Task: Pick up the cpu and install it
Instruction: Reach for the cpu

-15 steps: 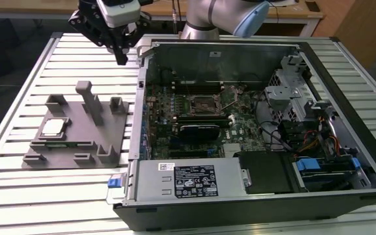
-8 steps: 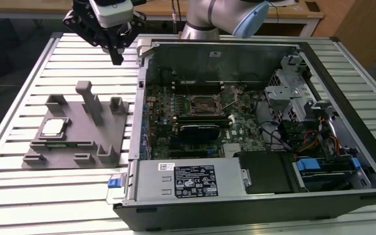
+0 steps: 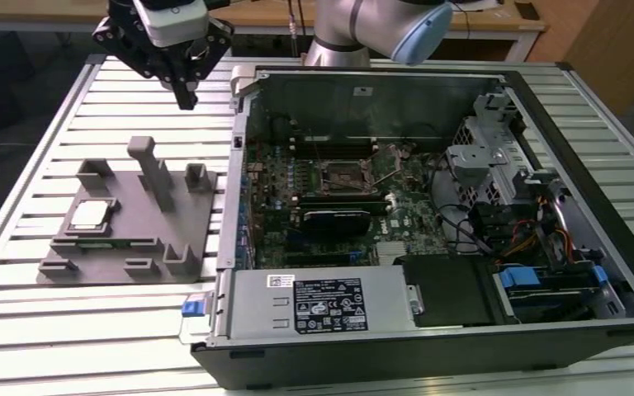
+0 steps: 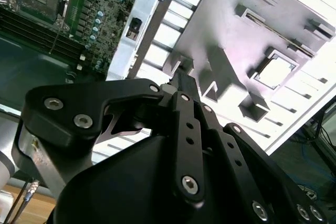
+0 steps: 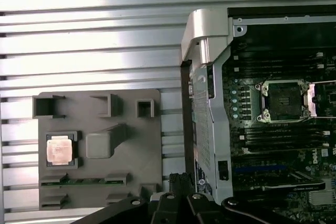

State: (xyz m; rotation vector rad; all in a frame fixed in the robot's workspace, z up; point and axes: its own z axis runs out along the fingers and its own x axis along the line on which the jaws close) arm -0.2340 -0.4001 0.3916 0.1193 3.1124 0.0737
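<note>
grey holder tray (image 5: pixel 131 145) with silver cpu (image 5: pixel 59 148) in its square pocket (pincer (image 3: pixel 188 102) together, aloft near the open computer case (image 3: pixel 405 355))

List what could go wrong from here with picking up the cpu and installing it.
The cpu lies recessed in the grey fixture near a tall post; the gripper, hanging apart from the fixture, may clip that post going in. The socket sits past the raised case wall, which a low carry could strike. A tilted chip may seat crooked there.
</note>
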